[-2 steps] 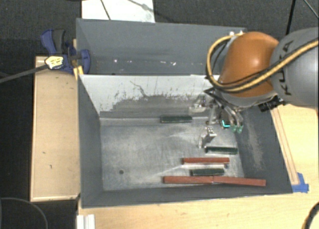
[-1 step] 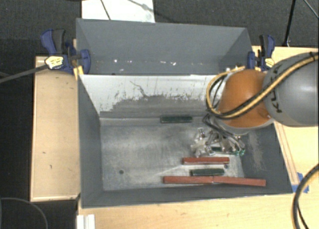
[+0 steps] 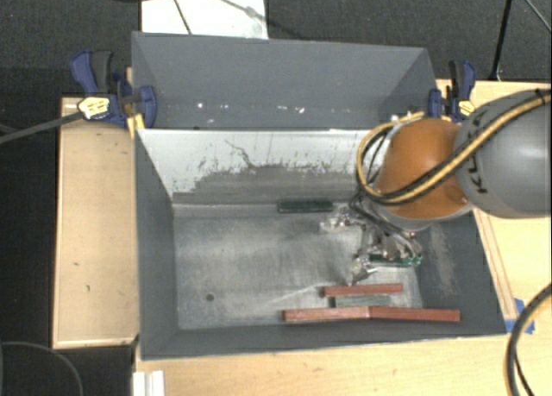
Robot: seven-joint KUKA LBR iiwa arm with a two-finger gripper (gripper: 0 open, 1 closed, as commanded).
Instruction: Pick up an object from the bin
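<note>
My gripper [image 3: 363, 265] hangs below the arm's orange dome in the right half of the bin, low over the floor. Its tip is just above a short reddish-brown stick [image 3: 366, 289] lying flat near the front wall. A thin dark green strip [image 3: 373, 300] lies right in front of that stick. A longer reddish-brown stick [image 3: 371, 315] stretches along the front wall. Nothing can be made out inside the gripper.
A dark green flat bar [image 3: 304, 206] lies at the foot of the back wall, left of the gripper. The arm and its cables reach in from the right and cover the bin's right rear corner.
</note>
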